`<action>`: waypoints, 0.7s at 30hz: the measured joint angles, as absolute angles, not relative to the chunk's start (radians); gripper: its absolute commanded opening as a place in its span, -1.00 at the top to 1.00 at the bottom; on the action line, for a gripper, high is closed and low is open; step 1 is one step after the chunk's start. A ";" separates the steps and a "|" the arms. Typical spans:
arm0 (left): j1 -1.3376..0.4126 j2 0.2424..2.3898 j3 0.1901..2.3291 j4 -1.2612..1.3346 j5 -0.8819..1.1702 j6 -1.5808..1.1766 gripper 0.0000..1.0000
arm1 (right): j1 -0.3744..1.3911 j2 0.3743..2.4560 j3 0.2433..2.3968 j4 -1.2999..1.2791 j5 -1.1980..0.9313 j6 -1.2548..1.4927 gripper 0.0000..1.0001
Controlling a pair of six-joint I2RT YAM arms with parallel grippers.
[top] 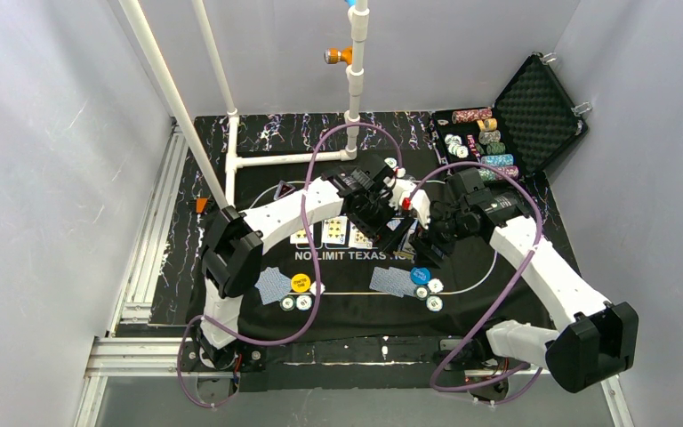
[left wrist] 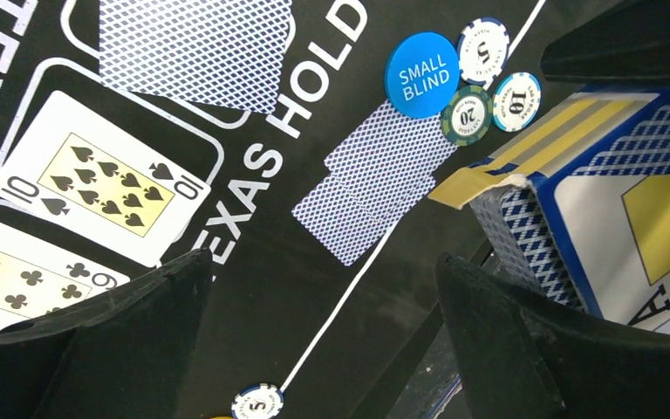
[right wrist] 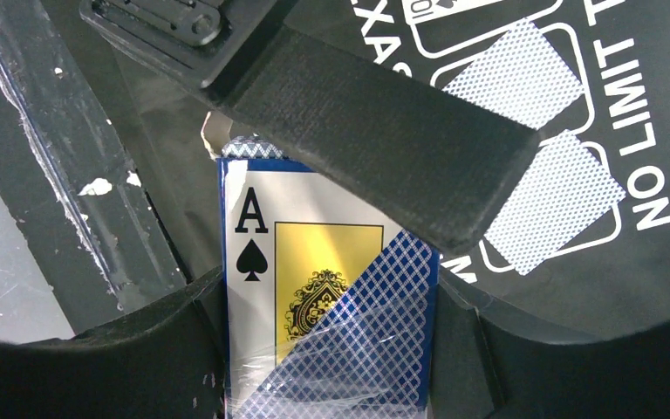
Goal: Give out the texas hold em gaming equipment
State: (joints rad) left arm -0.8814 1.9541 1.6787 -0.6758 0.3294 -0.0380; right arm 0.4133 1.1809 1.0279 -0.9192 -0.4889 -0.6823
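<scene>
One card box (left wrist: 593, 201), pinched by the right gripper (right wrist: 331, 349), could be knocked loose at two o'clock of the spread left gripper (left wrist: 314, 349).

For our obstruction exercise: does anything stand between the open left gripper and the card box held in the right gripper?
Nothing visible does. The left gripper hangs open right beside the card box, and in the right wrist view one of its fingers crosses close over the box's top end. The right gripper clamps the box by its two sides.
</scene>
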 measured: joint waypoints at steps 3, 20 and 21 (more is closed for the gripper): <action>-0.879 1.952 1.678 -0.686 0.344 -0.030 -0.99 | 0.416 1.148 1.003 -0.893 -0.486 -0.677 0.97; -0.550 1.715 1.367 -0.228 0.950 -0.397 -0.88 | 0.414 1.100 0.998 -0.805 -0.530 -0.686 0.97; -0.557 1.711 1.351 -0.182 0.976 -0.443 -0.86 | 0.414 1.100 0.998 -0.806 -0.537 -0.688 0.97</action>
